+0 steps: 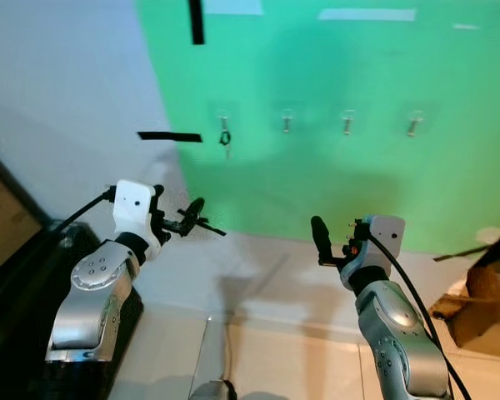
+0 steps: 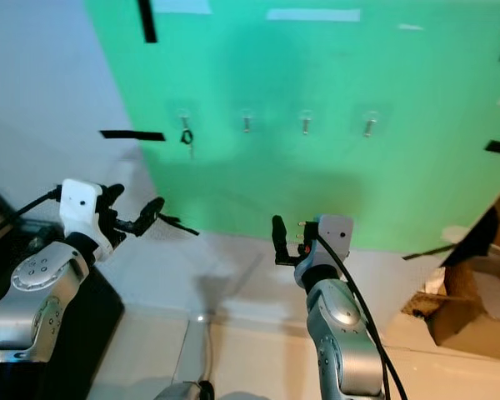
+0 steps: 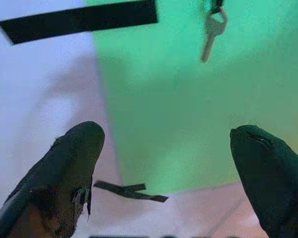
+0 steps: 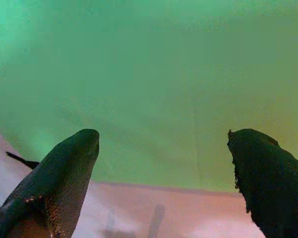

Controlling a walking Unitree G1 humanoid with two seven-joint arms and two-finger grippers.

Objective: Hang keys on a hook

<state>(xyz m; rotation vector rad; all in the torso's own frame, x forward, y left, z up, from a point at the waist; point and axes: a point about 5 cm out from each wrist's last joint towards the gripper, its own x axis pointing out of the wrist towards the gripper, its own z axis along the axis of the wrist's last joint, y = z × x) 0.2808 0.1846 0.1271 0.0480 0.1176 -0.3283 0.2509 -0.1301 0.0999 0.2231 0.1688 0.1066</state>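
Keys (image 1: pixel 225 138) on leftmost hook (image 1: pixel 223 117); cardboard box (image 1: pixel 480 307) right

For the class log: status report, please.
Left gripper open, empty. Right gripper open, empty. Keys hanging on leftmost hook. Nothing in the way.

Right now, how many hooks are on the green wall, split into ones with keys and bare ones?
Hooks with keys: 1, the leftmost hook, keys hanging from it.
Bare hooks: 3.
Total: 4 hooks.
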